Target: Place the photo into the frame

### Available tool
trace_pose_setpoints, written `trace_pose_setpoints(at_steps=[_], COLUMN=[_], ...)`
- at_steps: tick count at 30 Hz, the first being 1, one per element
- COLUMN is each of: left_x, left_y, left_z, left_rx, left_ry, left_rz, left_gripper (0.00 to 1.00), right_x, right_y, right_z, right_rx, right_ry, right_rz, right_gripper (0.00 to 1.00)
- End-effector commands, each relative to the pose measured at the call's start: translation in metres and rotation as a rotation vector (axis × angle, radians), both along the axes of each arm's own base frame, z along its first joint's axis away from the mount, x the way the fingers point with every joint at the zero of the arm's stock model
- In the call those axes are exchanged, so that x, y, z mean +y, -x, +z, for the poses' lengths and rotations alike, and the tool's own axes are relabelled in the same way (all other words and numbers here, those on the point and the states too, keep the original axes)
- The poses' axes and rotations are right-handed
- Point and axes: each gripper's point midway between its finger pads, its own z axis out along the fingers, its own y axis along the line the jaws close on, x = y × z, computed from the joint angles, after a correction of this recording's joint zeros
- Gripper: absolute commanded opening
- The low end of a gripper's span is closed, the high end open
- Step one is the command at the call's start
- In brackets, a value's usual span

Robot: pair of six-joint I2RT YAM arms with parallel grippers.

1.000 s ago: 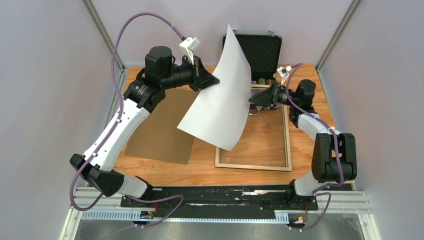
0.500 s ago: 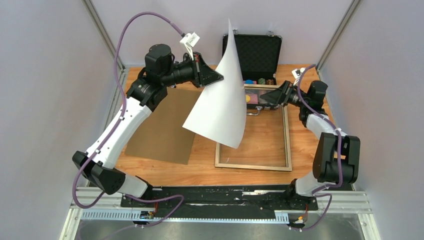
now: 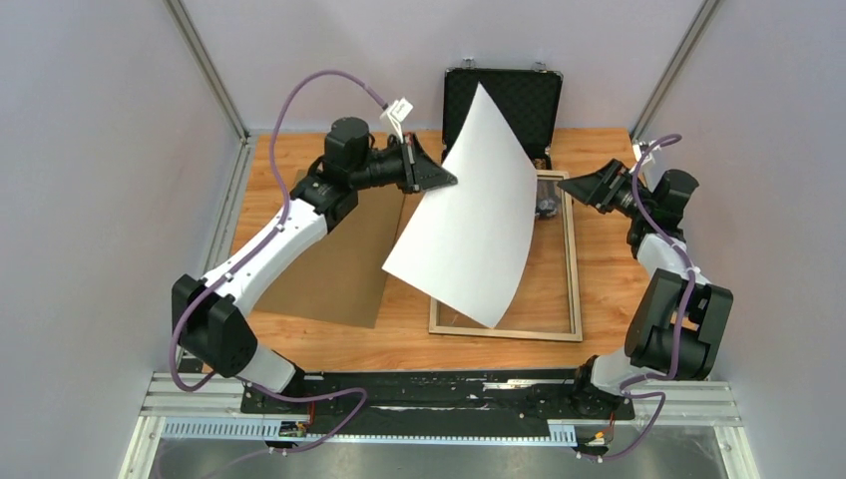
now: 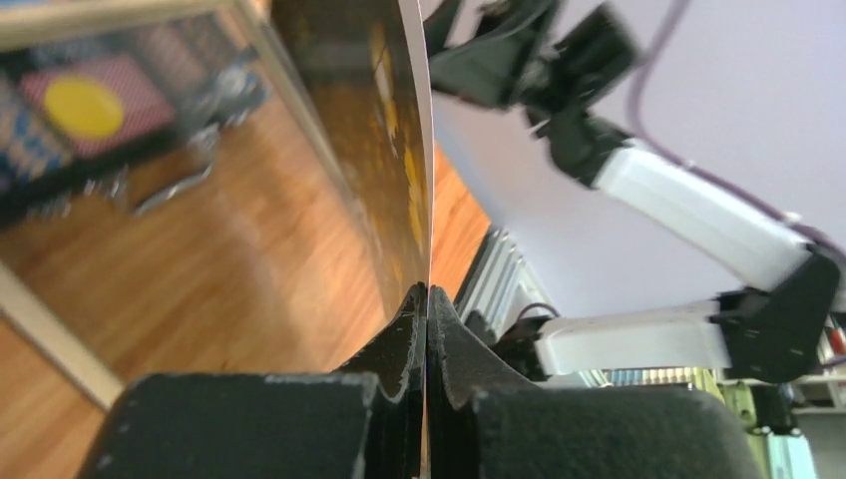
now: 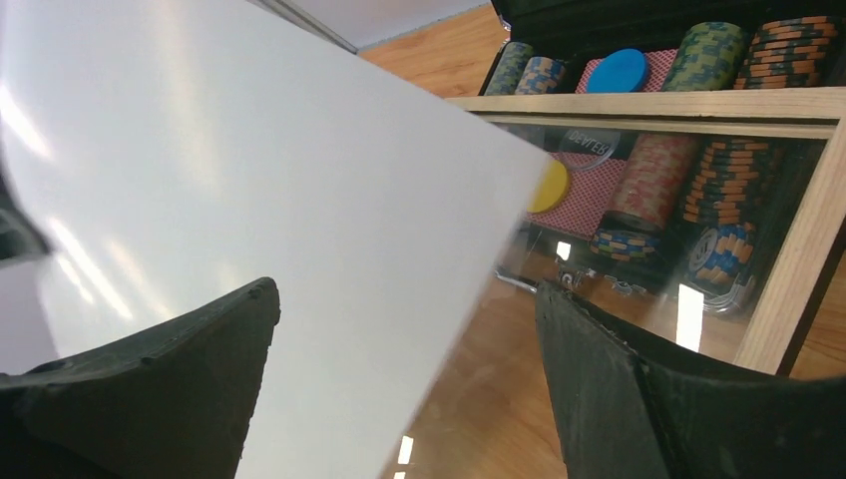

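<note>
— Pale lilac walls [image 3: 100,200] close in a wood-grain worktop [image 3: 404,324]. What hangs over the middle of it?

— The photo [image 3: 469,215], held aloft on a slant by the left tool [image 3: 452,182], which is pinched shut on the sheet's upper left edge. The white back faces the overhead camera. The left wrist view shows the dark, orange-leafed print on the underside.

— Why print down?

— Likely because the frame [image 3: 504,333] lies flat right of centre, light wood upward. In it is a glossy pane [image 5: 648,259] that lets through the view of the chips [image 5: 619,70] in the black case [image 3: 514,95] under its far part. A picture loaded from the back has to face that pane.

— And the slant?

— The low corner hangs over the frame's near left part; whether it touches cannot be told. It reads as a lead-in for laying the sheet down inside the rails.

— The right tool [image 3: 572,186]?

— Jaws spread wide, holding nothing, near the frame's far right corner and pointed at the sheet's free edge. It looks placed to steady or take that edge, since a single pinch lets so large a print bow.

— The brown panel [image 3: 329,269]?

— Flat on the worktop to the left of the frame, presumably kept aside as the backing for a later step.
</note>
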Motion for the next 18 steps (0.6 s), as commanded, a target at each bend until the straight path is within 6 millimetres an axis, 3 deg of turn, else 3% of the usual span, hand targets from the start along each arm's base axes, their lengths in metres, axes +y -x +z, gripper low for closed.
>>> trace_pose_setpoints(at_steps=[1, 4, 8, 18], left_x=[0.008, 0.02, 0.037, 0.06], left_y=[-0.02, -0.031, -0.047, -0.063], left_z=[-0.054, -0.108, -0.15, -0.188], left_rx=[0.091, 0.168, 0.249, 0.327], left_ry=[-0.028, -0.09, -0.131, -0.224], left_rz=[0.112, 0.182, 0.267, 0.406], left_gripper=[0.0, 0.0, 0.0, 0.0], right_x=[0.002, 0.001, 0.001, 0.001], right_y=[0.004, 0.005, 0.007, 0.006], right_z=[0.008, 0.006, 0.003, -0.008], right_rx=[-0.036, -0.033, -0.034, -0.01], right_ry=[0.023, 0.029, 0.04, 0.032], right_rz=[-0.006, -0.009, -0.014, -0.01], right_gripper=[0.96, 0.95, 0.95, 0.95])
